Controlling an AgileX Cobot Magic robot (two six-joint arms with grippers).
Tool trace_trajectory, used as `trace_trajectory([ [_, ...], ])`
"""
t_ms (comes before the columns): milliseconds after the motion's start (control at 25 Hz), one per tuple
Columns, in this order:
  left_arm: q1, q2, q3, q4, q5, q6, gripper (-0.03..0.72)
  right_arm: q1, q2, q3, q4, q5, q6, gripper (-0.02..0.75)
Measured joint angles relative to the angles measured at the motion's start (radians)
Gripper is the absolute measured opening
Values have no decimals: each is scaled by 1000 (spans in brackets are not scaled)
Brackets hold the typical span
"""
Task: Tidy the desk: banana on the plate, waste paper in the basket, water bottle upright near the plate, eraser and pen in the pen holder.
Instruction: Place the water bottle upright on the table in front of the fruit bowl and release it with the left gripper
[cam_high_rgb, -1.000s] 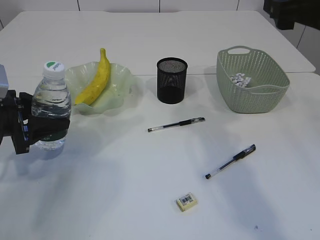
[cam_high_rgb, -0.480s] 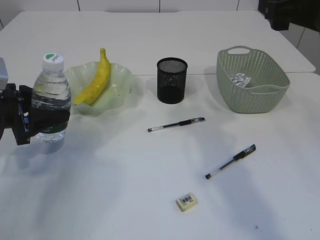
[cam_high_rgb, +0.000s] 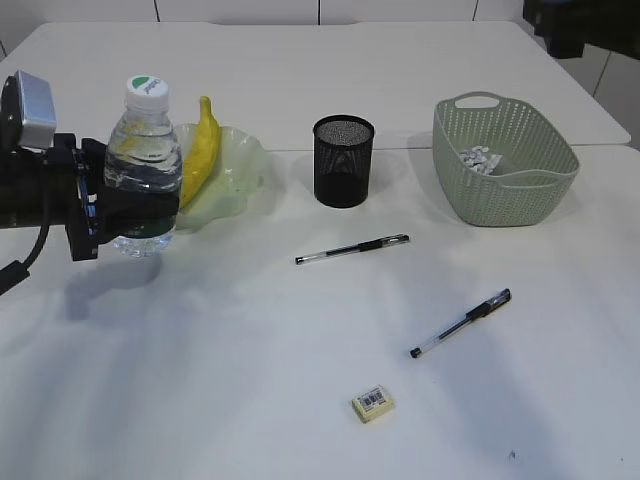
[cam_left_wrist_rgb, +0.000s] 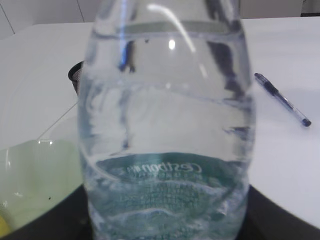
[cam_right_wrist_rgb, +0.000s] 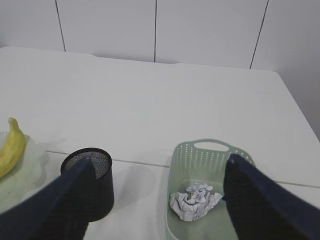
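My left gripper (cam_high_rgb: 137, 218) is shut on the water bottle (cam_high_rgb: 143, 160), clear with a white cap and dark green label. It holds the bottle upright above the desk (cam_high_rgb: 250, 340), just in front of the plate's left part. In the left wrist view the bottle (cam_left_wrist_rgb: 165, 125) fills the frame. The banana (cam_high_rgb: 201, 150) lies on the pale-green plate (cam_high_rgb: 243, 172). The waste paper (cam_high_rgb: 481, 158) sits in the sage-green basket (cam_high_rgb: 505, 200). Two pens (cam_high_rgb: 352, 249) (cam_high_rgb: 462, 323) and the eraser (cam_high_rgb: 372, 403) lie on the desk. The black pen holder (cam_high_rgb: 343, 160) stands mid-table. My right gripper (cam_right_wrist_rgb: 159, 159) hangs open and empty, high above pen holder and basket.
The right arm (cam_high_rgb: 580, 25) shows as a dark shape at the top right corner. A seam between table sections runs behind the pen holder. Bare white tabletop lies left of the eraser and in front of the plate.
The left gripper has carried the bottle up and to the right, from the desk's left edge to just in front of the plate. Nothing else has moved.
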Motion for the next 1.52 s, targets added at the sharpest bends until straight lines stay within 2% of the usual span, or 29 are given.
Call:
trace_trajectory([
  [400, -15, 135, -29, -2, -4, -29, 383, 0, 0, 0, 0, -6, -8, 587],
  [1040, -19, 199, -62, -8, -9, 23, 383, 0, 0, 0, 0, -7, -10, 586],
  [1520, -19, 246, -63, -10, -11, 5, 383, 0, 0, 0, 0, -7, -10, 586],
])
